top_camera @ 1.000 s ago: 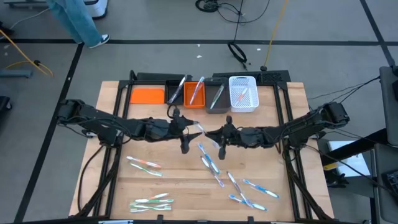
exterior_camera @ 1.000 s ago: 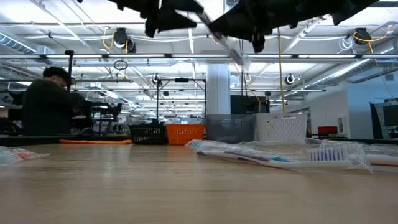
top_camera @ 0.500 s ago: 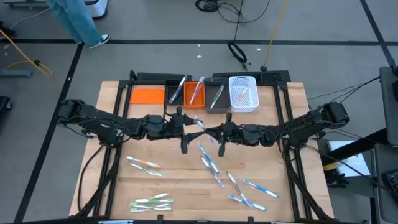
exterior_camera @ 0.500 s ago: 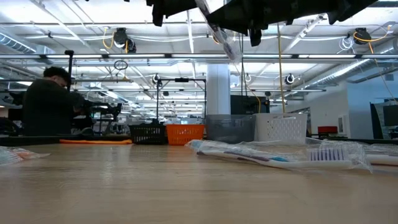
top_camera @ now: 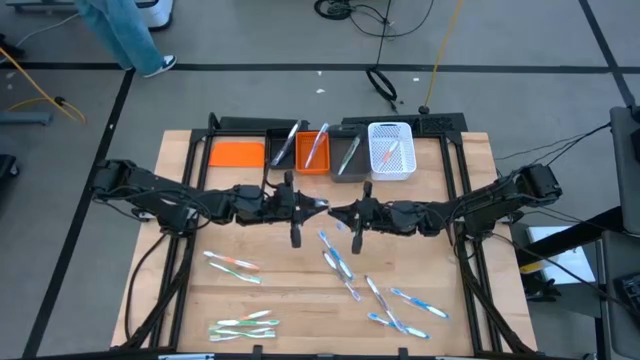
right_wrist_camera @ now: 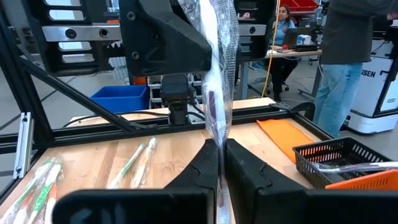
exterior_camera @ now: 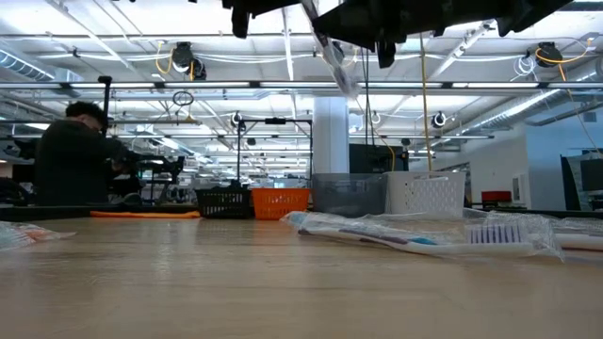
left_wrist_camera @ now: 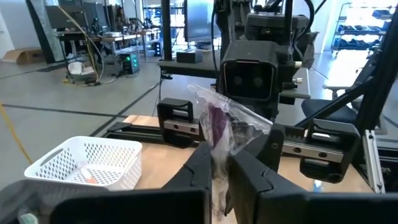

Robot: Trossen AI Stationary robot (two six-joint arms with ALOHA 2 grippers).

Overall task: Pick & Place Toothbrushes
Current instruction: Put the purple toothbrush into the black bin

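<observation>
One toothbrush [top_camera: 321,204] in a clear wrapper, with a dark purple part, hangs high over the table's middle between my two grippers. My left gripper [top_camera: 311,204] reaches in from the left and my right gripper [top_camera: 340,212] from the right. Both are shut on it. The low view shows the toothbrush [exterior_camera: 337,58] slanting down below the dark fingers. More wrapped toothbrushes [top_camera: 336,260] lie flat on the wooden table [top_camera: 290,290], with others at the left [top_camera: 233,265], near edge [top_camera: 243,327] and right [top_camera: 405,310]. My left gripper pinches the wrapped toothbrush [left_wrist_camera: 216,140] between its two fingers, coming level from the table's left and lying across it. The wrapper rises out of the fingers, clear of the table. My right gripper pinches the same toothbrush [right_wrist_camera: 219,134] between its two fingers, level from the table's right, across it. The toothbrush stands steeply tilted and is lifted clear.
Along the far edge stand a black bin [top_camera: 283,150], an orange bin [top_camera: 313,150], a grey bin [top_camera: 348,156] and a white basket [top_camera: 391,150], each with toothbrushes in it. An orange flat piece [top_camera: 237,153] lies left of them. A person sits beyond the table [exterior_camera: 71,155].
My left gripper has moved toward the table's right and slightly up, reached the toothbrush that my right gripper holds, and taken hold of it. The toothbrush has tipped a little steeper and sits slightly higher.
</observation>
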